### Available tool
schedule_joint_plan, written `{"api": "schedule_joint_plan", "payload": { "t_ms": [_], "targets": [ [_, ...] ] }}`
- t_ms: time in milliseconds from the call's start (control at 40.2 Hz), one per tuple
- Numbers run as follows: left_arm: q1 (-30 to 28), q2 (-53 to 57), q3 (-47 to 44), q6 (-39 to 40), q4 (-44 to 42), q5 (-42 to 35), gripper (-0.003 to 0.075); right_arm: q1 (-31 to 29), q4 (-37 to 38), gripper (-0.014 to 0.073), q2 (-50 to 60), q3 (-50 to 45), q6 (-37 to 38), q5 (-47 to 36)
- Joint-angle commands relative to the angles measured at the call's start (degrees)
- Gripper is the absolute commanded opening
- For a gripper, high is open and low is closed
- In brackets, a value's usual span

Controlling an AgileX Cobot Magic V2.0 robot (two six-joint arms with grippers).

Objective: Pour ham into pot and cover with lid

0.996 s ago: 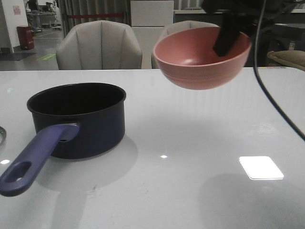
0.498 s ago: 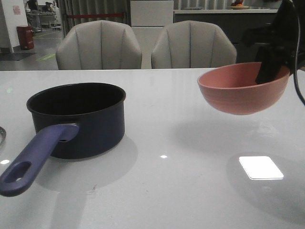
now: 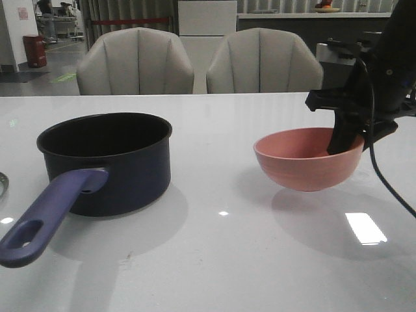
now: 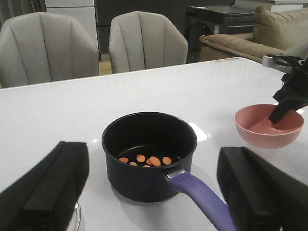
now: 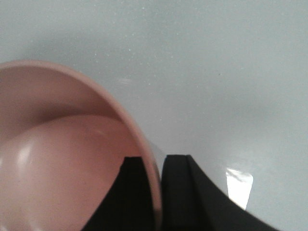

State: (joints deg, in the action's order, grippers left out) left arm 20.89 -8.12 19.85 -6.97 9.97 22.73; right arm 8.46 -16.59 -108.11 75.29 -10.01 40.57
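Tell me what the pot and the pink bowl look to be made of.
Pot: likely metal with a matte navy coating and dark nonstick-looking interior; its purplish handle looks like plastic. Pink bowl: smooth, opaque, dull sheen, plastic or glazed ceramic; can't tell which.

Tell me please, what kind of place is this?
Probably a showroom or lab with a dining setup: a white table holding a pot and a pink bowl, padded chairs behind, and a sofa.

A showroom-like hall: padded chairs point(image 3: 135, 62) at a white table point(image 3: 214, 260), sofa point(image 4: 240, 41) behind
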Motion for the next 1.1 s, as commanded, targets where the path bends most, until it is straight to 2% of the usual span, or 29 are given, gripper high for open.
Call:
{"api": "schedule_joint_plan", "payload": {
  "t_ms": [0,125,349,423,548,822,1071],
  "targets": [
    [0.4,-0.6,1.7,0.0,0.7,-4.3,0.0582,0.1,-0.9,0.0143,2.3,1.4,-0.1,-2.1],
    [0.4,-0.6,1.7,0.0,0.7,-4.3,0.0582,0.1,-0.9,0.0196,1.7,1.4,-0.1,-1.4],
    [0.4,-0.6,1.7,0.0,0.7,-4.3,0.0582,0.1,-0.9,0.0408,0.4,1.4,-0.2,0.2],
    [0.4,-0.6,1.7,0.0,0.7,-4.3,0.0582,0.1,-0.5,0.0444,0.5,1.5,-0.8,-0.1],
    [0.4,-0.6,1.7,0.0,0.7,-4.3,0.0582,0.1,1.4,0.0448,2.3,1.5,-2.5,-0.1],
    [0.4,-0.6,1.7,0.0,0.7,-4.3,0.0583,0.4,4.0,0.0448,13.5,1.4,-3.8,0.2],
    [0.4,-0.6,1.7,0.0,0.7,-4.3,0.0582,4.2,4.0,0.0448,27.6,-6.9,-3.8,-9.5]
  ]
}}
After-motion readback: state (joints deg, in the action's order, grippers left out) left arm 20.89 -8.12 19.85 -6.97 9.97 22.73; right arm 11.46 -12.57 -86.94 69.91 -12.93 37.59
